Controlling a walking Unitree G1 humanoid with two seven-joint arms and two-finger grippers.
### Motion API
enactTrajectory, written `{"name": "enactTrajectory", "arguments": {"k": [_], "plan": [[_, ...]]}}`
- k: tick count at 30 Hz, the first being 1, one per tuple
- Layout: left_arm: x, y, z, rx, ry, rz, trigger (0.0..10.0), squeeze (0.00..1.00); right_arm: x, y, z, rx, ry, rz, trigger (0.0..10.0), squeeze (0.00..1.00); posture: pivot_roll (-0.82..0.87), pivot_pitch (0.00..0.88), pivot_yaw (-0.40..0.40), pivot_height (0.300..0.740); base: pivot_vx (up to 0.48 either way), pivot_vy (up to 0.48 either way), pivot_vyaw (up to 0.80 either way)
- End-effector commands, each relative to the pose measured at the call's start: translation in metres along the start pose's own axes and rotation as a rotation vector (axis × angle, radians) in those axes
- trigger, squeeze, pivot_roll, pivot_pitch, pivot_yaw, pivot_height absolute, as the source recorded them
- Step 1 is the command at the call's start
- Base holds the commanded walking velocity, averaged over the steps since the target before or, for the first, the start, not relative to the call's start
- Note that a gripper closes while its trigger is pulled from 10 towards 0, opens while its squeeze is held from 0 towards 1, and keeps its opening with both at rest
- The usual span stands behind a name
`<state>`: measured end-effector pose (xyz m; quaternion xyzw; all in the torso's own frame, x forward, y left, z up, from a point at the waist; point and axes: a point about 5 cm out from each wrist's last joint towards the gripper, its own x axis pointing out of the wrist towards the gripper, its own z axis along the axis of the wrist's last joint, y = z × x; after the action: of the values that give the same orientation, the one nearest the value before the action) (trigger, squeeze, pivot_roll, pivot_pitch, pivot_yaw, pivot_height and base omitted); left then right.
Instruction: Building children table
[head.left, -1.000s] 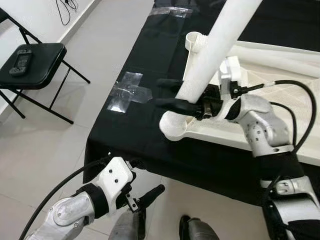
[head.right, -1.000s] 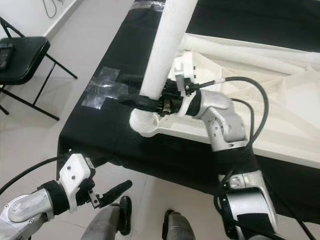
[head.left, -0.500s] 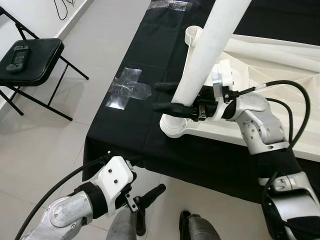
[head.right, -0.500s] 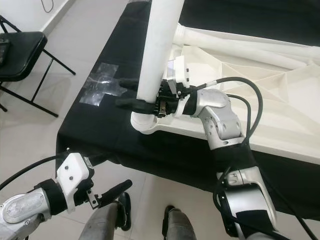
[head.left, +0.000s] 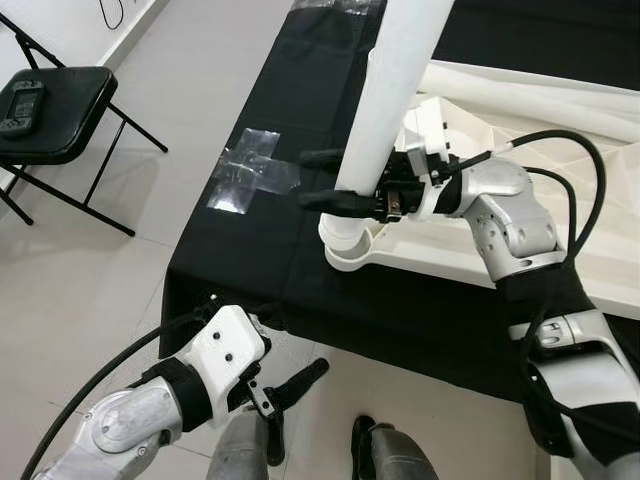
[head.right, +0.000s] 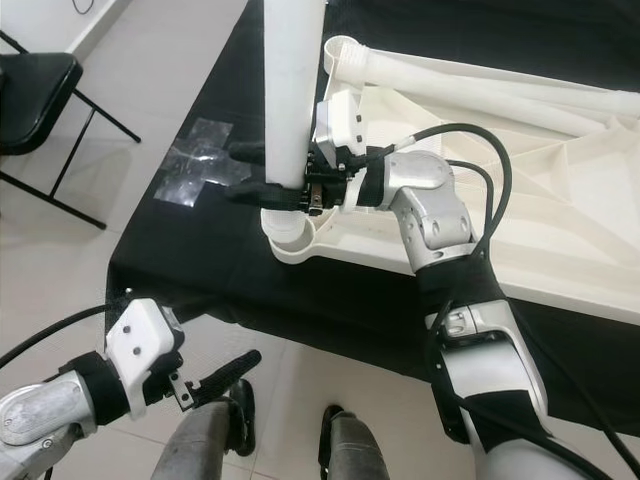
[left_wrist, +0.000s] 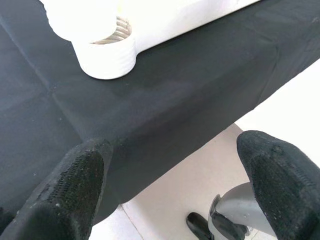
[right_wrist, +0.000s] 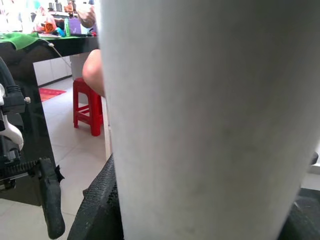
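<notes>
A white table leg (head.left: 390, 90) stands nearly upright, and my right gripper (head.left: 305, 178) is shut on it a little above its lower end. That end meets the round corner socket (head.left: 350, 245) of the white upturned tabletop (head.left: 600, 130), which lies on the black-clothed table (head.left: 270, 250). In the left wrist view, screw threads show where the leg (left_wrist: 80, 17) enters the socket (left_wrist: 105, 60). My left gripper (head.left: 285, 410) hangs open and holds nothing, low in front of the table's near edge, with its fingers (left_wrist: 70, 195) pointing at that corner.
Another white leg (head.left: 520, 90) lies along the tabletop's far side. A patch of clear tape (head.left: 250, 170) sits on the cloth. A black folding chair (head.left: 55, 100) holding a device (head.left: 20, 100) stands on the floor to the left. Beyond the leg are a person and a red stool (right_wrist: 87, 107).
The leg has swung from a lean to the right to nearly upright over the socket, still in my right gripper. The camera has shifted a little. The left arm stays put.
</notes>
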<state>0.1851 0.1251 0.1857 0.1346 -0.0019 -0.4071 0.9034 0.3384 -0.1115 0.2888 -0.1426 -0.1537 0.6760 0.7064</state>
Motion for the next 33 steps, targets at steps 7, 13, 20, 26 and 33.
{"name": "enactTrajectory", "arguments": {"k": [7, 13, 20, 26, 33], "plan": [[-0.002, -0.005, 0.0, 0.0, 0.022, 0.002, 10.0, 0.0, 0.003, 0.013, -0.021, 0.122, 0.042, 0.114, 10.0, 0.0, 0.12, 0.436, -0.051, 0.74, 0.0, 0.0, 0.0], [0.005, -0.009, 0.001, -0.013, 0.007, 0.007, 10.0, 0.0, 0.002, 0.007, -0.022, 0.155, 0.016, 0.113, 10.0, 0.0, 0.12, 0.436, -0.055, 0.74, 0.0, 0.0, 0.0], [0.008, -0.013, 0.001, -0.022, 0.002, -0.005, 10.0, 0.0, -0.005, 0.005, -0.018, 0.235, -0.042, 0.15, 10.0, 0.0, 0.12, 0.427, -0.06, 0.74, 0.0, 0.0, 0.0], [0.01, -0.014, 0.001, -0.018, 0.001, -0.009, 10.0, 0.0, -0.008, 0.001, -0.017, 0.256, -0.065, 0.152, 10.0, 0.0, 0.12, 0.417, -0.061, 0.74, 0.0, 0.0, 0.0], [0.011, -0.014, 0.003, -0.011, 0.0, -0.011, 10.0, 0.0, -0.003, 0.005, -0.024, 0.244, -0.013, 0.181, 10.0, 0.0, 0.12, 0.419, -0.056, 0.74, 0.0, 0.0, 0.0]]}}
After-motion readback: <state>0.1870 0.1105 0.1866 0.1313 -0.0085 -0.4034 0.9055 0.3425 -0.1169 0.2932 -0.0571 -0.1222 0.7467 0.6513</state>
